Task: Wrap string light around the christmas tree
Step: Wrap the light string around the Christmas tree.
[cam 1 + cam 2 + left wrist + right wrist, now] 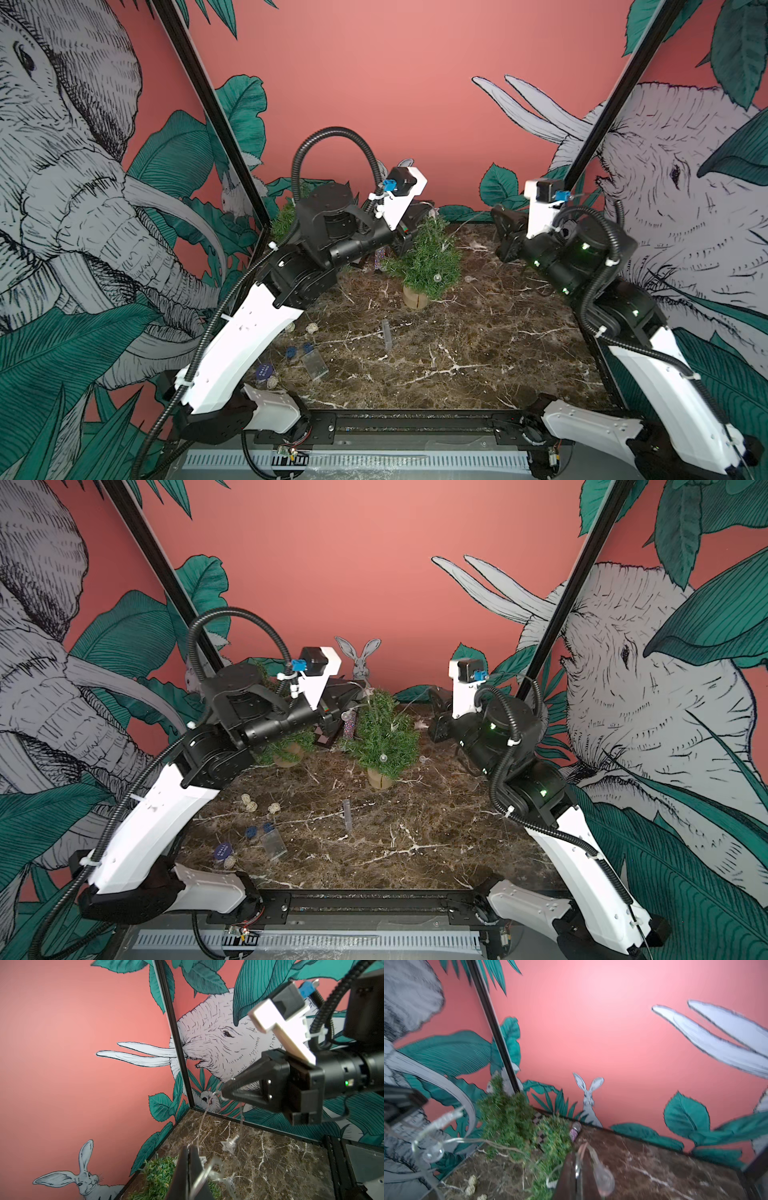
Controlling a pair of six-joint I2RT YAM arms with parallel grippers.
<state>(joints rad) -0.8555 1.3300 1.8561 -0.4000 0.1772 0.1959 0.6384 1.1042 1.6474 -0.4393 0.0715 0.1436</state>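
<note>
The small green christmas tree (428,259) (384,733) stands on a wooden stump near the back of the marble table. The string light is a clear wire (201,1126) with clear bulbs (383,757); some bulbs lie on the tree's front. My left gripper (188,1150) sits just above the treetop, shut on the string light. My right gripper (225,1092) (576,1157) is to the tree's right at about the same height, shut on the wire with a bulb (603,1177) hanging beside its fingers. The wire sags between the two grippers.
A second small tree (286,746) stands at back left behind my left arm, with a glitter tube (349,729) beside it. Speckled eggs (249,802), a clear tube (347,812), blue bits (250,832) and a clear box (274,843) lie front left. Walls close three sides.
</note>
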